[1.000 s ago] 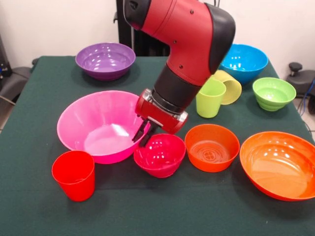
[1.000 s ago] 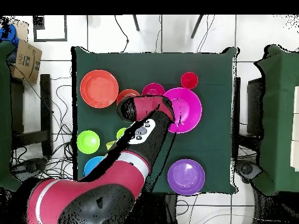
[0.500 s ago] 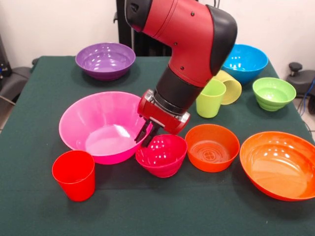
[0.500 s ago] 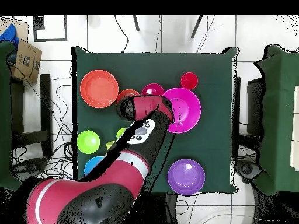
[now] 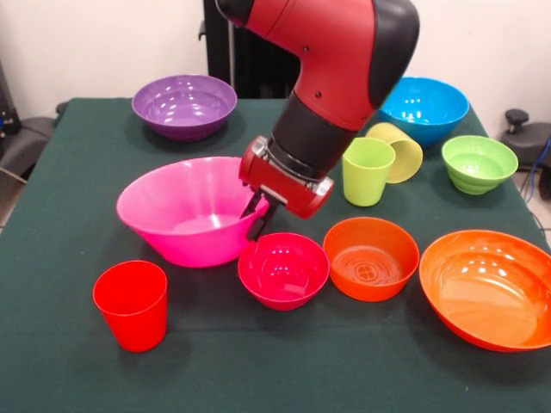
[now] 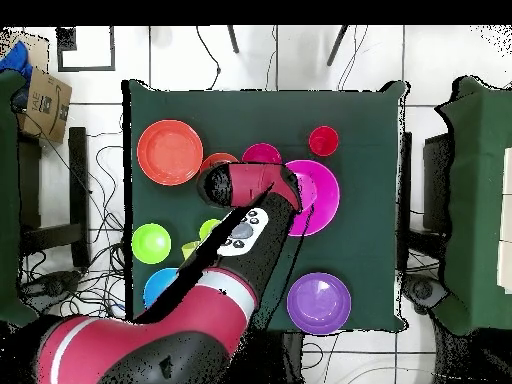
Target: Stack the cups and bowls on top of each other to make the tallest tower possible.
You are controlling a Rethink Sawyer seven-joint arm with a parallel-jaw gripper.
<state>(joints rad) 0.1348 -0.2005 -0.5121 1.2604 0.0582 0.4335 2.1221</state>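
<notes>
gripper [image 5: 261, 215]: clamped on the right-hand rim of the big pink bowl [image 5: 185, 209], one finger inside the rim and one outside by the look of it

big pink bowl: tipped, the gripped side lifted higher than the other, so you see its outer wall from the front; in the overhead view [image 6: 318, 195] it's partly under the arm

magenta bowl [image 5: 283, 269]: small one, upright on the surface just right of the pink bowl and below the gripper, not touching it as far as I can see

small orange bowl [image 5: 370, 257]: right beside the magenta one, upright

large orange bowl [image 5: 491, 287]: far right in the front view, partly cut off by the edge

red cup [image 5: 132, 305]: upright, in front of the pink bowl on the left

lime green cup [image 5: 367, 170]: upright behind the small orange bowl

pale yellow cup [image 5: 400, 149]: lying on its side, right behind the green cup and touching it

ribbed green bowl [image 5: 479, 163]: off to the right of the cups

blue bowl [image 5: 424, 109]: back right, partly behind the arm

purple bowl [image 5: 184, 105]: back left, on its own

tower: nothing stacked, every piece sits separately on the green surface [image 5: 69, 206]
</notes>
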